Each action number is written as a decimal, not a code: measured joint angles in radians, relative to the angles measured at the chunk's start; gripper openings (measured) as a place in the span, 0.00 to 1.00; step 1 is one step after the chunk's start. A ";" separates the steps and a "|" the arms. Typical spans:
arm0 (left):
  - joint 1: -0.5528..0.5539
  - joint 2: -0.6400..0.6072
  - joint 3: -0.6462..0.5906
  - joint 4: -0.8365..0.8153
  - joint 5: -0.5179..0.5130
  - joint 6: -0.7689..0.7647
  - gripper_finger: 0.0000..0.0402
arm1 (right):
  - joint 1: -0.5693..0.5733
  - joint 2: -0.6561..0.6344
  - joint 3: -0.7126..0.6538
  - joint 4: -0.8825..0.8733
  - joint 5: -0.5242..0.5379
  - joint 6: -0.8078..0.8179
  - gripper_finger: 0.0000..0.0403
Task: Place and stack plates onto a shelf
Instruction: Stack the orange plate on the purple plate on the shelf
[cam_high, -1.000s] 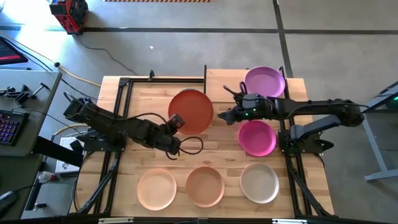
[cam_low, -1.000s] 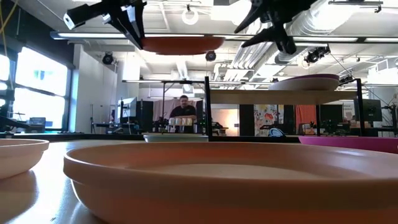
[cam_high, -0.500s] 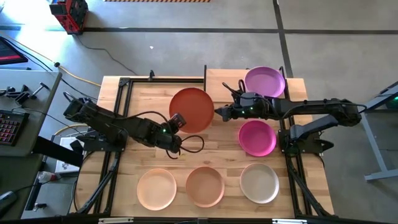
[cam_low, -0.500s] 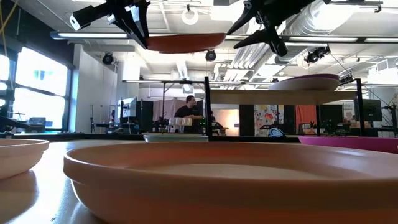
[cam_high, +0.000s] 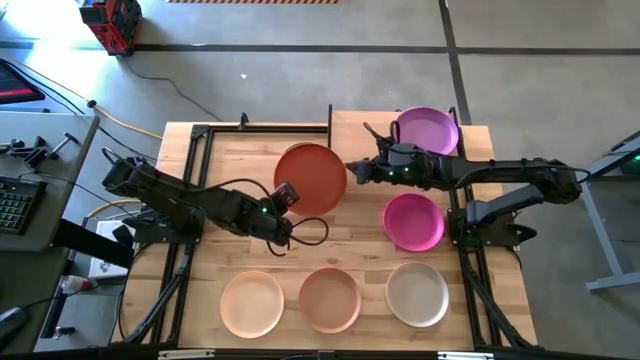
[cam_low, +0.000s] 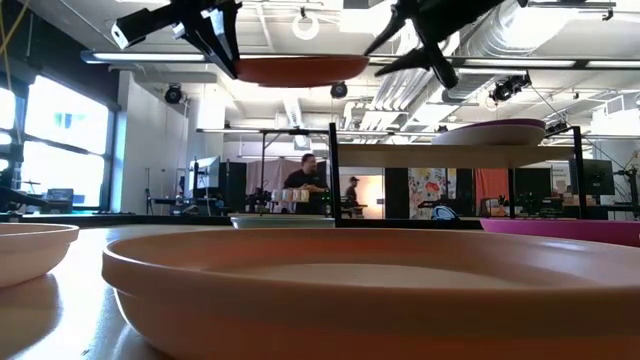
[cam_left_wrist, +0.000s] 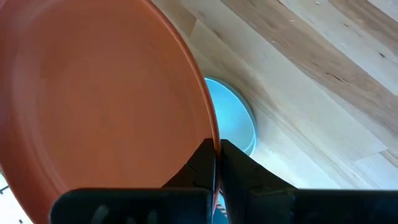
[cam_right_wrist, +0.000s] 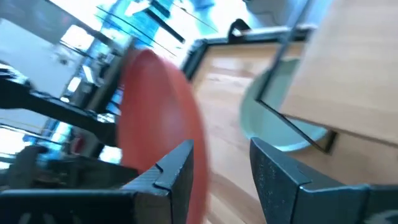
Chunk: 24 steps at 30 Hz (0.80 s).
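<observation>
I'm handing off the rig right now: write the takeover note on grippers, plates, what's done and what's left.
Left gripper: shut on the rust orange plate, held in the air over mid-table.
Right gripper: open, fingers at that plate's far rim, not gripping yet.
Done: purple plate sits on the shelf.
Left: magenta plate, peach, terracotta and beige-grey plates on the table; a pale blue-green plate lies below the held one.

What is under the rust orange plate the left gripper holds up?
Under the rust orange plate, the left wrist view shows a pale blue-green plate on the tabletop; only its edge shows, the rest is covered.
</observation>
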 joint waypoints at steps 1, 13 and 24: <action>0.004 0.000 0.000 0.000 0.000 0.000 0.00 | 0.000 0.000 0.000 0.020 -0.001 -0.010 0.35; 0.046 0.000 0.000 0.036 -0.003 0.005 0.00 | 0.000 0.034 0.000 0.037 -0.037 -0.017 0.35; 0.054 0.000 0.000 0.094 -0.005 0.060 0.00 | 0.000 0.044 0.000 0.024 -0.046 -0.009 0.23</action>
